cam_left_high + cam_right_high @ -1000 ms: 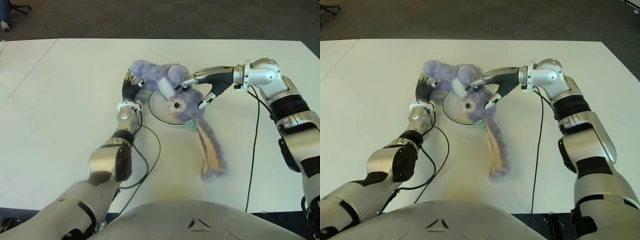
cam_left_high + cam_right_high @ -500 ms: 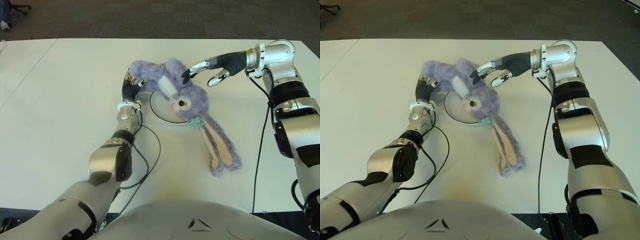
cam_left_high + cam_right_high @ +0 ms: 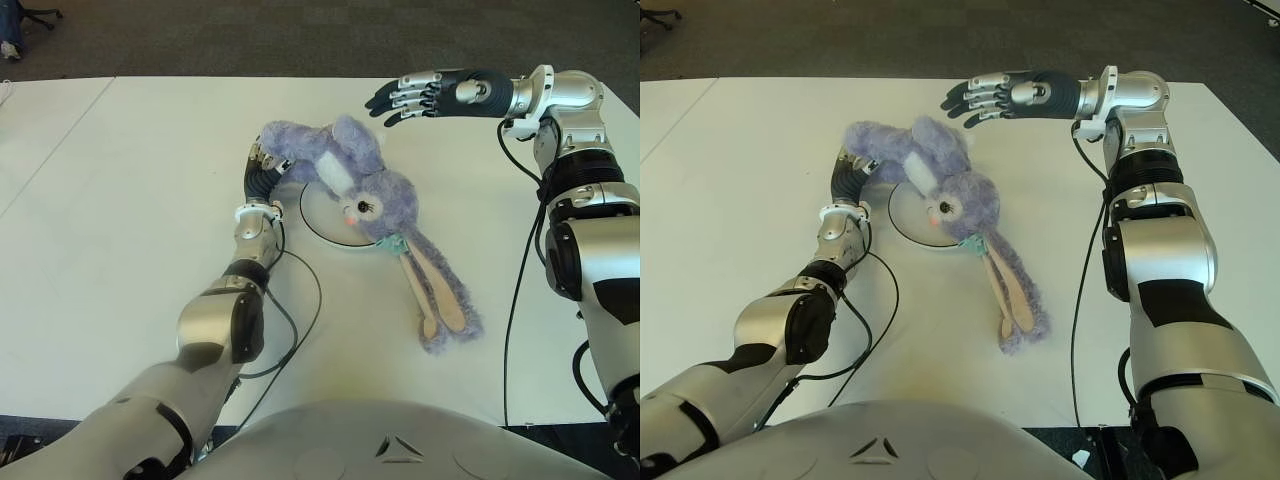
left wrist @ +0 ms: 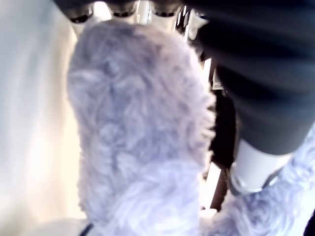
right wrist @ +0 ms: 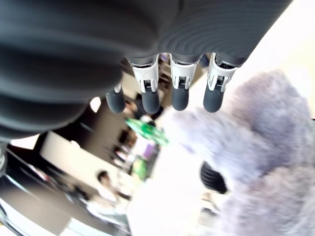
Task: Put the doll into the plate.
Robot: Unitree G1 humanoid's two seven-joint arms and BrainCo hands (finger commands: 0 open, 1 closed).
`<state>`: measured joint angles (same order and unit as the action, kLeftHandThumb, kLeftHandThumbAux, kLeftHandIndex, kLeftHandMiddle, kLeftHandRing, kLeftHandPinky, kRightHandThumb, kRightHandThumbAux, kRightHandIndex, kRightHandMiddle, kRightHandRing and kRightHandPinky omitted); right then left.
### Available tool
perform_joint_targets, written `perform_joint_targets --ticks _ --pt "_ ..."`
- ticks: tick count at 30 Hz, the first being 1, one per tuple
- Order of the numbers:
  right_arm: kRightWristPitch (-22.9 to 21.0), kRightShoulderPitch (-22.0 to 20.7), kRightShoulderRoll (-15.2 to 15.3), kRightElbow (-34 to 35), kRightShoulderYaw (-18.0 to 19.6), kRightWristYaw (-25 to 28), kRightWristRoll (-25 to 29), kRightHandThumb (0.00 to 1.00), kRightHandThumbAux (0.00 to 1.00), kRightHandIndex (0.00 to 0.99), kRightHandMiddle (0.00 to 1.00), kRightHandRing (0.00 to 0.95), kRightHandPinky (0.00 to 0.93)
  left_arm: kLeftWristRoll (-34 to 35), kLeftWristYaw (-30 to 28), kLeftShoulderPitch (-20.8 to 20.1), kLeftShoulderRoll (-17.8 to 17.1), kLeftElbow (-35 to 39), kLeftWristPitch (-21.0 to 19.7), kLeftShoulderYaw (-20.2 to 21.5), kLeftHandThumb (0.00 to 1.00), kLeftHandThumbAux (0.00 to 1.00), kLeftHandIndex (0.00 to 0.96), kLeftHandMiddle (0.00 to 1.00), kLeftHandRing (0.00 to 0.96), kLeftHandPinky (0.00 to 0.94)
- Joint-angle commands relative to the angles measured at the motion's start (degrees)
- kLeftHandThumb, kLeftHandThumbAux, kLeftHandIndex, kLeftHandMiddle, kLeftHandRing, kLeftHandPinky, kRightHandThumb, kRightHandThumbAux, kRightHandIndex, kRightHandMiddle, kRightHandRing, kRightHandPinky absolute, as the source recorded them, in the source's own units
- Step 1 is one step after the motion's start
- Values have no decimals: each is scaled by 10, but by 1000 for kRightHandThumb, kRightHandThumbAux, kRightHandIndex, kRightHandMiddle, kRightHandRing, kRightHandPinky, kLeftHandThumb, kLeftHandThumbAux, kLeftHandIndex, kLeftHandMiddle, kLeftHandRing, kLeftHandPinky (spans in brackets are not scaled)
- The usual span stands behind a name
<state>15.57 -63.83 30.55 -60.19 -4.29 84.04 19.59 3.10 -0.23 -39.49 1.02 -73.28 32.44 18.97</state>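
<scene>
A purple plush bunny doll (image 3: 375, 200) lies across the round white plate (image 3: 318, 215). Its head is on the plate's right half and its long ears (image 3: 445, 310) trail over the table toward me on the right. My left hand (image 3: 262, 165) is at the plate's left rim, with fingers curled around the doll's body; the left wrist view shows the plush (image 4: 138, 128) filling that grip. My right hand (image 3: 405, 95) hovers past the doll on the far side, fingers extended and holding nothing. In the right wrist view the fingertips (image 5: 179, 101) are apart from the fur (image 5: 256, 142).
The white table (image 3: 120, 200) spreads wide on the left and in front. Black cables run from each wrist across the table, one on the left (image 3: 300, 300) and one on the right (image 3: 520, 270). Dark carpet lies beyond the far edge.
My right hand let go of the doll's head and rose away toward the far edge. The head settled on the plate and the ears swung right. My left hand stayed put.
</scene>
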Motion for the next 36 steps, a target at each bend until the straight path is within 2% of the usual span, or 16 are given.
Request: perform_joint_targets --ticks 1,6,11,16,18,23,25,27,28,30,31,34,36 --pt "-100 -19 5 12 53 38 40 149 302 0 0 0 5 -11 21 63 10 -52 -149 -9 0 729 51 155 180 204" --pt "-151 -21 2 7 98 24 71 137 316 0 13 23 19 -10 20 63 10 -52 -150 -6 0 731 62 162 187 217" --pt "-179 -40 -15 -31 144 58 107 146 313 0 30 42 17 -9 20 64 10 -52 -150 -5 0 731 63 162 188 216" --pt "-197 -49 -19 -48 168 72 118 166 308 0 57 82 86 -9 18 66 10 -52 -149 -5 0 732 66 169 193 215" --pt "-199 -50 -19 -52 176 70 120 171 309 0 62 89 84 -10 18 67 10 -52 -148 -6 0 732 64 168 191 213" --pt "-206 -52 -14 -64 190 31 112 186 327 0 68 83 85 -9 16 65 9 -52 -150 -5 0 738 65 168 194 229" --pt "-200 -50 -17 -67 197 -1 107 201 345 0 76 86 91 -8 16 65 8 -52 -150 -4 0 738 65 168 195 229" --pt "-178 -45 -24 -72 204 -56 98 241 386 35 101 94 108 -9 16 64 7 -52 -150 -4 0 737 66 168 196 216" --pt "-147 -35 -36 -77 204 -105 86 247 392 41 106 95 110 -9 17 65 7 -52 -150 -5 0 737 66 168 196 213" --pt "-112 -25 -51 -82 205 -157 72 260 416 55 104 85 99 -10 18 65 5 -52 -150 -5 0 738 66 168 196 216" --pt "-86 -16 -61 -95 204 -202 61 261 418 57 104 84 97 -11 19 65 4 -52 -150 -5 0 738 66 168 196 216" --pt "-39 -2 -83 -129 207 -306 40 283 475 81 98 56 40 -12 19 66 2 -52 -150 -7 0 734 60 165 194 215" --pt "-10 12 -102 -142 214 -373 35 276 505 93 103 54 36 -14 19 67 1 -52 -149 -8 0 734 58 165 194 216"
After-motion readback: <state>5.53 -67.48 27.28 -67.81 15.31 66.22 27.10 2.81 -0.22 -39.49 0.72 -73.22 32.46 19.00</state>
